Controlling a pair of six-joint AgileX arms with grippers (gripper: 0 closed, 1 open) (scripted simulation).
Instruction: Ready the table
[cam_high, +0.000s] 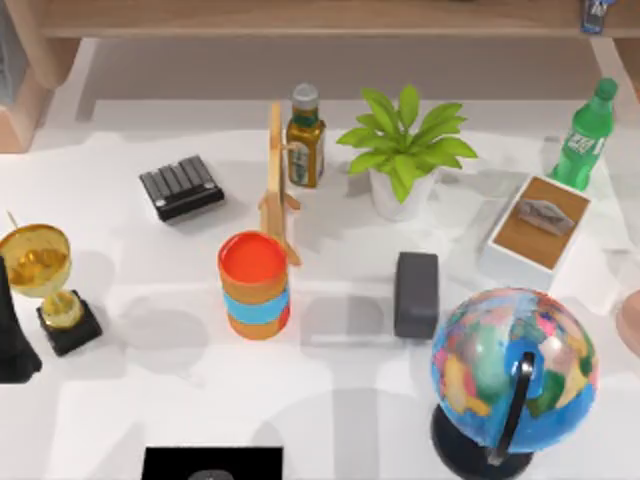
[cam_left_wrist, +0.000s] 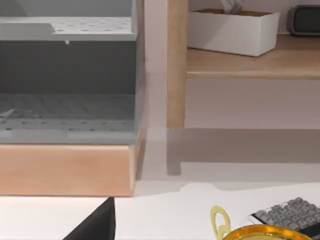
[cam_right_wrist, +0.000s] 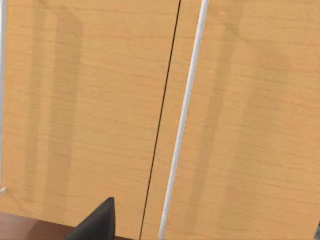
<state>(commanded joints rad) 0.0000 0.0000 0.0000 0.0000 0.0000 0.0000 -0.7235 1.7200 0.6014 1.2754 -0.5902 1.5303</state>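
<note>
White bench (cam_high: 330, 400) lay crowded below a pale wooden shelf (cam_high: 300, 15). Could not tell the state of either arm's jaws. Nearest the left arm stood a gold trophy (cam_high: 40, 270); farther out an orange cup (cam_high: 254, 285), potted plant (cam_high: 405, 150), globe (cam_high: 512, 365), green bottle (cam_high: 585, 135). Judged barely begun: nothing gripped, everything left to arrange.
</note>
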